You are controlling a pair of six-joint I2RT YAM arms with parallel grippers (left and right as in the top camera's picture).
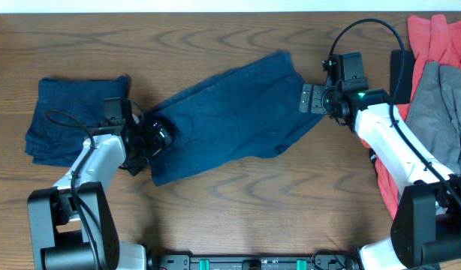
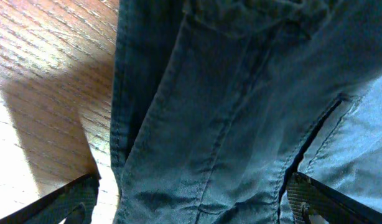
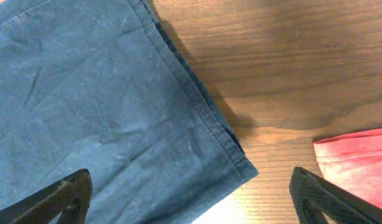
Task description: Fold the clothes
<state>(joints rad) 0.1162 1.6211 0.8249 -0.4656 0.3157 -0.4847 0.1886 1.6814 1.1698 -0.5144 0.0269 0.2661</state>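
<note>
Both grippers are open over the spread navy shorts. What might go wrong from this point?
The right gripper straddles the shorts at a hem corner and bare table; closing may pinch only the edge. The red garment lies close and might snag. The left gripper sits beside the folded navy garment; dragging cloth may disturb it.

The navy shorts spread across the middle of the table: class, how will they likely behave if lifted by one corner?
The navy shorts would probably hang limp and sag, since they lie flat with soft creases. Their stitched hem looks thicker, so it may give a firmer grip. Pushed along the wooden table, they would likely bunch rather than slide whole.
</note>
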